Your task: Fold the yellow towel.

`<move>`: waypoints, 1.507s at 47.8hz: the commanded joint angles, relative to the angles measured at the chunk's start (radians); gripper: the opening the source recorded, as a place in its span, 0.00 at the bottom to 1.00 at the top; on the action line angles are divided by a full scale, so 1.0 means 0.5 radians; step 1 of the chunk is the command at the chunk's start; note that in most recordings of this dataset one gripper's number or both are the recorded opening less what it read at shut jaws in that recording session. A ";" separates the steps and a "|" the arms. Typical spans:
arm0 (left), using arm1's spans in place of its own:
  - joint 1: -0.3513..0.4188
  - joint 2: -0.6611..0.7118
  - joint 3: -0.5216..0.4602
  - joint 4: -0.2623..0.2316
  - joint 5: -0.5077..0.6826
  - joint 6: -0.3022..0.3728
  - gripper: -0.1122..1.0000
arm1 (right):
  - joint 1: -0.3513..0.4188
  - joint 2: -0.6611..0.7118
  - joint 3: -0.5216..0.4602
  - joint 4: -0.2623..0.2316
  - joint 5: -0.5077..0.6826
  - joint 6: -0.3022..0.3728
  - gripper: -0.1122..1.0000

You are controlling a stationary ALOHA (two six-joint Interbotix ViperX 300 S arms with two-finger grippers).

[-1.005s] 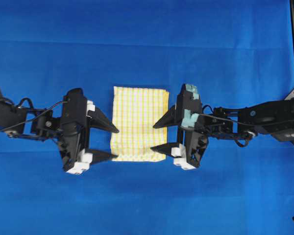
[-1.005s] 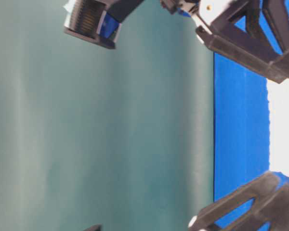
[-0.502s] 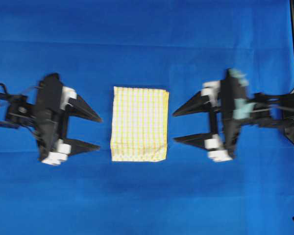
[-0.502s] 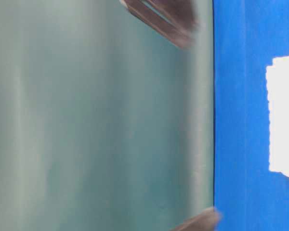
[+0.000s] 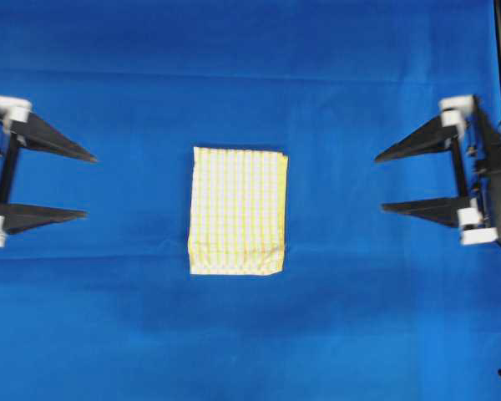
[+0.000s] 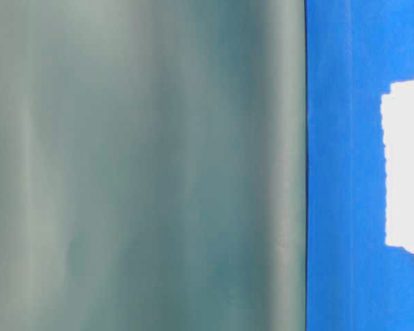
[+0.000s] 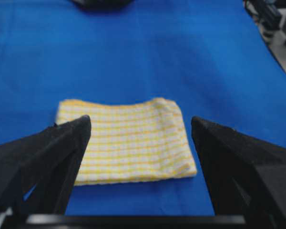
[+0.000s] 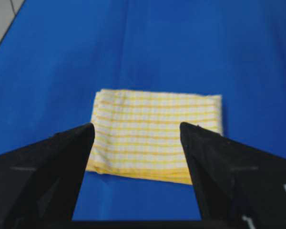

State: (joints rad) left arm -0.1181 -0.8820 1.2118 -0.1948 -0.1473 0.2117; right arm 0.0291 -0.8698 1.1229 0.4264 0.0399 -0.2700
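Looking past the left gripper point(image 7: 140, 129) from its wrist camera, two black fingers point(image 7: 47, 157) frame the view, spread wide with nothing between them. Just beyond their tips, well clear of both, lies the yellow towel point(image 7: 128, 140), folded into a compact rectangle, its long axis running across the gap from one finger to the other. One folded corner sits off the right-hand finger; the left end lies partly behind the other finger.

From the right gripper point(image 8: 137, 125) the picture is much the same: two black fingers point(image 8: 43, 167) stand wide apart and grip nothing, and the towel point(image 8: 157, 133) rests ahead of the tips on the blue table cover point(image 8: 148, 43), its stacked layers showing along the near edge, its long axis again crossing the gap.

Overhead, one towel point(image 5: 238, 211) lies in the middle, long axis running top to bottom of that view, its yellow-and-white check facing up. Each gripper points its fingers at one long side: the left gripper point(image 5: 90, 185) at the left edge of the frame, the right gripper point(image 5: 379, 181) at the right, both well apart from the cloth. Count: one towel, two grippers, four fingers.

At table level the towel point(image 6: 407, 165) shows only as a washed-out white patch on the blue cover point(image 6: 338, 165), beside a grey-green backdrop point(image 6: 145, 165).
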 commanded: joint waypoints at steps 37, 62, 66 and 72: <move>0.328 -0.841 0.310 0.009 0.543 0.003 0.83 | -0.285 -0.571 0.362 -0.107 0.224 -0.006 0.73; 0.325 -0.841 0.307 0.006 0.546 0.003 0.83 | -0.285 -0.571 0.356 -0.107 0.230 -0.003 0.73; 0.328 -0.841 0.307 0.006 0.549 0.003 0.83 | -0.285 -0.571 0.356 -0.107 0.227 -0.003 0.73; 0.328 -0.847 0.304 0.009 0.558 0.000 0.83 | -0.285 -0.574 0.353 -0.107 0.230 -0.003 0.73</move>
State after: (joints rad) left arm 0.0430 -1.3116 1.3790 -0.1933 0.1365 0.2132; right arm -0.1120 -1.1674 1.3162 0.3728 0.1626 -0.2730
